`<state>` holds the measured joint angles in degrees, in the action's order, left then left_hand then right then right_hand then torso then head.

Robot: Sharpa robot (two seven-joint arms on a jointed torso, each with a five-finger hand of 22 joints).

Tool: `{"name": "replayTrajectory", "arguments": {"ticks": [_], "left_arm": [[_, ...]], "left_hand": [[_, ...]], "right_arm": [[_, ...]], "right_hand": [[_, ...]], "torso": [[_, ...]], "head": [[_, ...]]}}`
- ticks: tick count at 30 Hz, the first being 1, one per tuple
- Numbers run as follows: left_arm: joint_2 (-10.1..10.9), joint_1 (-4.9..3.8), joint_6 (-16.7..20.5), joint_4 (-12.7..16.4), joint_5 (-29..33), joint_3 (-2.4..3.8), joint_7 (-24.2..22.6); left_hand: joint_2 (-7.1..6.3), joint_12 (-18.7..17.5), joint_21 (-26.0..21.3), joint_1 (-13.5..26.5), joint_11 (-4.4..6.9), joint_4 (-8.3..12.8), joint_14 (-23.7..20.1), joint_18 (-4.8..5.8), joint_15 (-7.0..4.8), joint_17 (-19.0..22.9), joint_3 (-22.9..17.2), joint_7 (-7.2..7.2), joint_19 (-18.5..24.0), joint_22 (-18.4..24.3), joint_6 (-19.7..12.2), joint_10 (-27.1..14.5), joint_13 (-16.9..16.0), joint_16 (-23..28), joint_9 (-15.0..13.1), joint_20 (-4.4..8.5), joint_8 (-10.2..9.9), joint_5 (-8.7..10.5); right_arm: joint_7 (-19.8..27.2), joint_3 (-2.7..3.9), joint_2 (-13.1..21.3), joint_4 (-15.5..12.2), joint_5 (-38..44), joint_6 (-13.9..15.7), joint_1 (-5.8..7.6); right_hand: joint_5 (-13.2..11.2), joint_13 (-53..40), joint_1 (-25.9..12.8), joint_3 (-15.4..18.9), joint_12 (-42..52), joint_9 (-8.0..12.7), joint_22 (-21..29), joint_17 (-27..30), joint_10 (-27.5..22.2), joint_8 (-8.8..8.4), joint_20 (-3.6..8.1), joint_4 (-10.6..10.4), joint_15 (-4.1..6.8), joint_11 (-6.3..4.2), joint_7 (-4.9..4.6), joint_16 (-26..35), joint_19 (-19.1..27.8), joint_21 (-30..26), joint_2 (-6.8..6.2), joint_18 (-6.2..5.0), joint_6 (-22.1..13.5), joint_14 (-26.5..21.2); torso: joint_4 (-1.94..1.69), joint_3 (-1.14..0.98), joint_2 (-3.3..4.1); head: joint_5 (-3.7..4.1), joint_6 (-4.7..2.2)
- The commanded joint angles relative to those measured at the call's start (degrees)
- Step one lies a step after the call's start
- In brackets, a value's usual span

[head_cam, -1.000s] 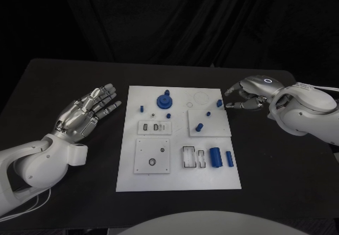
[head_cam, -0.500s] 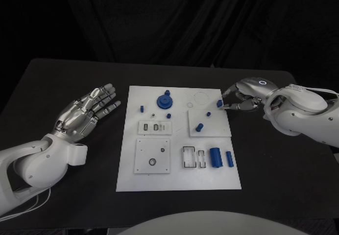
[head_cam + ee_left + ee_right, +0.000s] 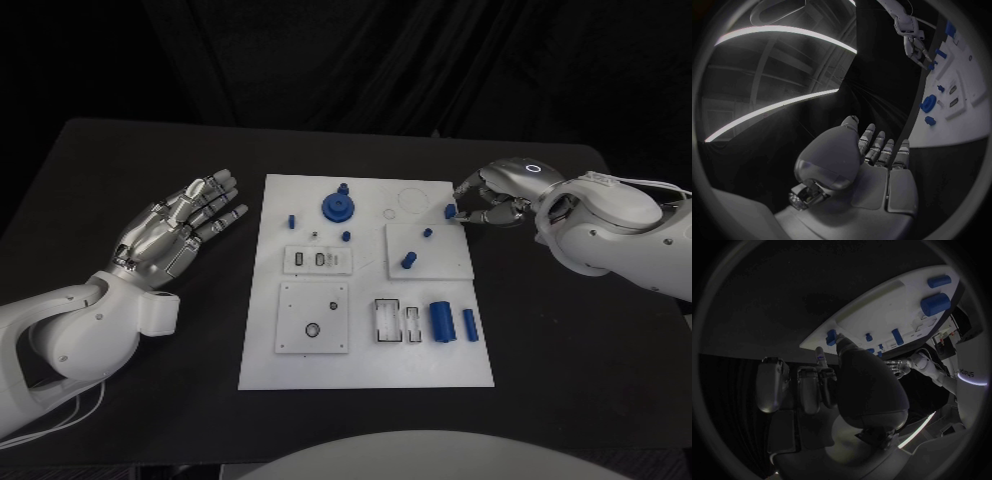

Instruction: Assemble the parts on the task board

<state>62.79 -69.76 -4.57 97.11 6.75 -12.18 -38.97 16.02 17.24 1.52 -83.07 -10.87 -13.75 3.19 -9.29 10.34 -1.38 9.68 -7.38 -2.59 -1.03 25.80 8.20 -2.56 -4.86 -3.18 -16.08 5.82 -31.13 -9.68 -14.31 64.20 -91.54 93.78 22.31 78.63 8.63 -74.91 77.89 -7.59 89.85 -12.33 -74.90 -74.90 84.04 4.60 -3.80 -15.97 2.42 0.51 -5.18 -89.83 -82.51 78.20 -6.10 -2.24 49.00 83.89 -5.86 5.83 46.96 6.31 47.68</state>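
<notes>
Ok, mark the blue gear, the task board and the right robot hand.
blue gear (image 3: 338, 207), head view, on its disc.
task board (image 3: 433, 370), head view, on bare near corner.
right robot hand (image 3: 490, 197), head view, on its middle.

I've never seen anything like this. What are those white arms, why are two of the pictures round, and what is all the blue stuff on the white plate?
It is a robot with two white arms, each ending in a silver hand. The square picture looks down from its head; the round ones come from cameras at its wrists. On the black table lies a white task board carrying small blue parts to assemble, such as a gear-like piece and two cylinders. The left hand lies open beside the board, holding nothing. The right hand reaches a small blue part at the board's edge; whether it grips it, I cannot tell.
</notes>
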Motion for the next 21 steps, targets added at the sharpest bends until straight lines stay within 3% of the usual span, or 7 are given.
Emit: {"name": "replayTrajectory", "arguments": {"ticks": [1,13,21], "left_arm": [[-0.1,-0.03,-0.8,0.1,-0.1,0.04,-1.8],[-0.1,-0.03,-1.0,-0.1,-0.1,0.04,-1.7],[-0.3,-0.02,-1.3,-0.3,-0.1,0.04,-1.5]], "left_hand": [[-0.20,0.2,0.3,-0.5,-0.35,0.0,0.0,-0.75,0.25,0.0,-0.4,-0.04,0.0,-0.1,0.1,0.1,0.0,-0.4,0.0,-0.45,0.2,-0.35],[-0.21,0.2,0.3,-0.5,-0.36,0.1,0.0,-0.74,0.26,0.0,-0.4,-0.04,0.0,-0.1,0.1,0.1,0.0,-0.4,0.0,-0.45,0.2,-0.37],[-0.20,0.2,0.3,-0.5,-0.38,0.1,0.0,-0.73,0.28,0.0,-0.4,-0.05,0.0,-0.1,0.1,0.1,0.0,-0.4,0.0,-0.46,0.2,-0.38]], "right_arm": [[-1.5,0.02,-0.3,0.2,0.2,-0.9,-0.14],[-1.0,0.03,-1.4,1.0,0.2,-1.2,-0.22],[-0.4,0.03,-2.7,2.1,0.2,-1.0,-0.58]], "right_hand": [[0.3,-15.1,0.6,0.0,0.2,0.1,-11.1,-15.1,6.0,0.01,-0.04,-0.1,0.20,-0.11,-0.13,-0.2,0.2,-0.2,0.01,-0.76,-0.1,6.1],[0.6,-15.1,1.0,0.0,0.2,0.0,-11.1,-15.1,6.0,0.13,-0.07,0.0,0.18,-0.06,-0.18,-0.2,0.2,-0.3,0.13,-0.77,0.1,6.1],[1.7,-15.1,1.6,0.0,0.2,-0.1,-11.0,-15.1,6.0,0.39,-0.12,0.3,0.12,0.01,-0.25,-0.2,0.3,-0.6,0.31,-0.82,0.7,6.1]], "torso": [[-0.01,0.01,0.02],[-0.11,0.10,-0.03],[-0.04,0.05,0.00]], "head": [[-0.02,0.05],[0.14,0.12],[0.06,0.09]]}}
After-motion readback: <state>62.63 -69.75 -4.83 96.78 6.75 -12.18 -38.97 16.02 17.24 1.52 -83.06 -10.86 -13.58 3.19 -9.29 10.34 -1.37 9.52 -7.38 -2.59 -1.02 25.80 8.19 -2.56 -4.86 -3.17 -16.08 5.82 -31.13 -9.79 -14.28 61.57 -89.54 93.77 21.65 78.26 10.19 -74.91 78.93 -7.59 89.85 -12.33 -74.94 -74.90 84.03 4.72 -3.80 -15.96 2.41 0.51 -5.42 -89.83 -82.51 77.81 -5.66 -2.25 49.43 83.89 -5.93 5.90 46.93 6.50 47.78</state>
